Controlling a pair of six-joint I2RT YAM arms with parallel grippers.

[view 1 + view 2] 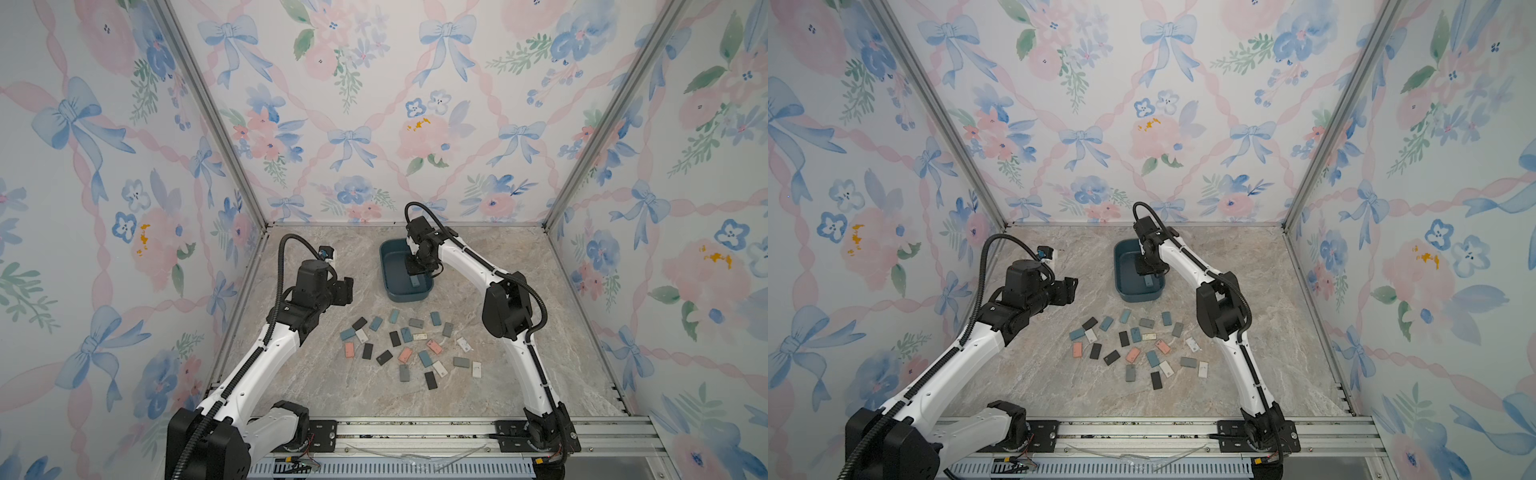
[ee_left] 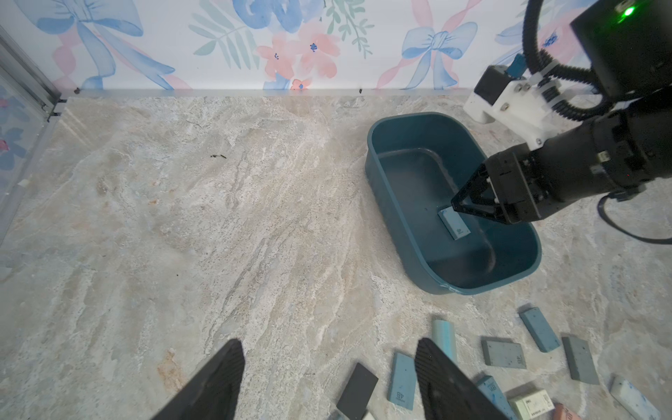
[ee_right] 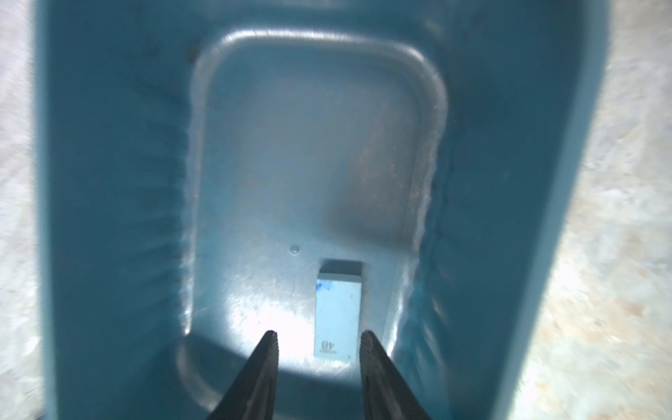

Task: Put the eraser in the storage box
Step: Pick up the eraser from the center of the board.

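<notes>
A pale blue rectangular rubber eraser stamped 4B is lying flat on the floor of the dark teal-blue plastic storage box, a rounded, low-walled tub, toward the end nearer the robot. The right gripper is hanging just above it inside the tub. Its two black fingers are standing apart, wider than the eraser, so nothing is being clamped. The eraser's near end is sitting between the tips, close beside one finger. Judging from this, the eraser is being let go low so that it settles flat instead of bouncing out. In both top views the right arm is reaching forward from the base rail, elbow raised and wrist bending steeply down into the tub. The left gripper is hovering off to the side over the bare marble-patterned tabletop, fingers spread with nothing between them, seemingly parked clear of the box. Many loose erasers in black, grey, blue, pink and white are lying scattered on the table in front of the box, apart from it.
</notes>
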